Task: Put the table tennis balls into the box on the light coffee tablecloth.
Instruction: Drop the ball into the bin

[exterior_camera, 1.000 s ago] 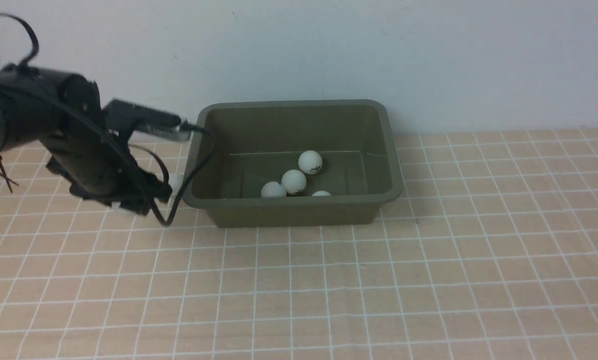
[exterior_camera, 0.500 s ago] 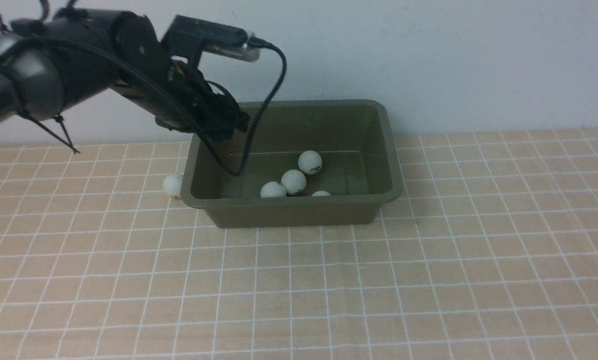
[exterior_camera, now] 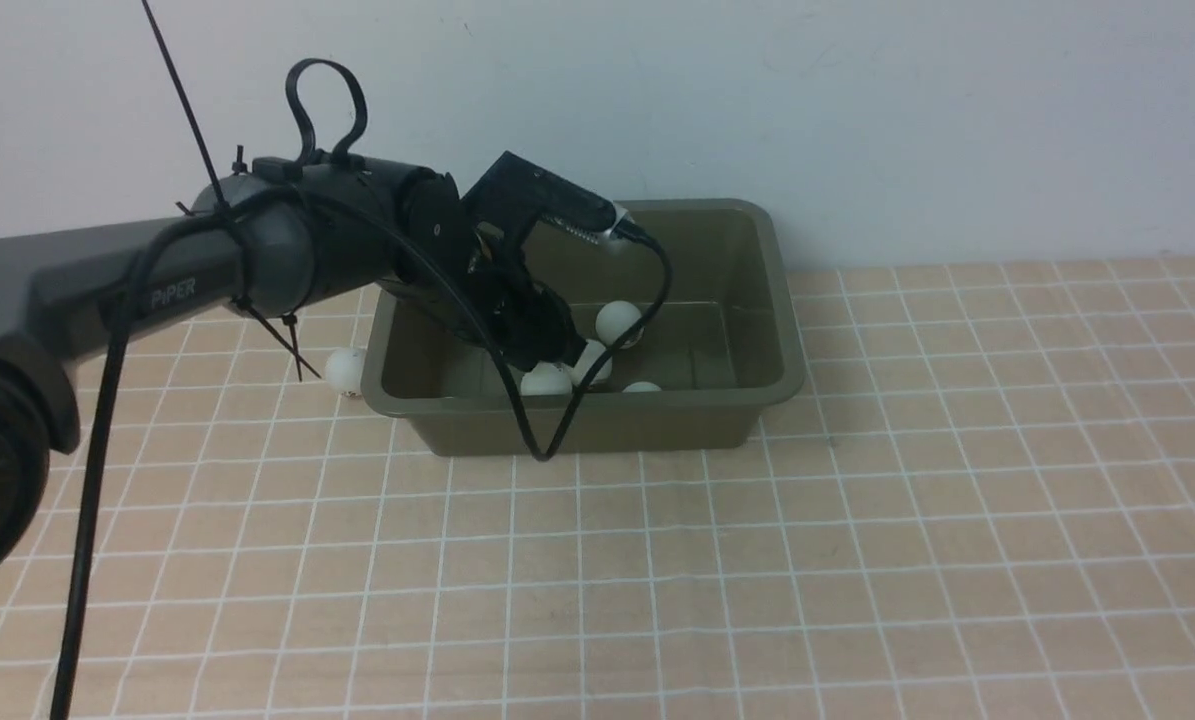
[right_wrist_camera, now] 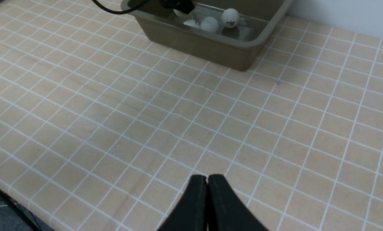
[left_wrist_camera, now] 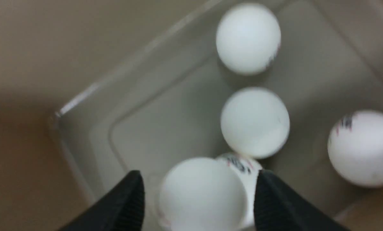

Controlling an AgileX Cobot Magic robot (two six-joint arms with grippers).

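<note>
Fingers (left_wrist_camera: 130,199) of the left gripper (left_wrist_camera: 201,175) stand apart inside the box (exterior_camera: 577,430), a ball (left_wrist_camera: 201,195) loose between them. Another ball (exterior_camera: 343,370) lies on the cloth (exterior_camera: 757,560) beside the box. Right gripper (right_wrist_camera: 207,183) fingers touch.

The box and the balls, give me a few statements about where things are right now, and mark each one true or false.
1. One ball lies on the cloth outside the box. True.
2. The right gripper holds a ball. False: it is shut on nothing, above the cloth.
3. The left gripper is over the floor of the box. True.
4. The box is empty. False: several balls lie in it.
</note>
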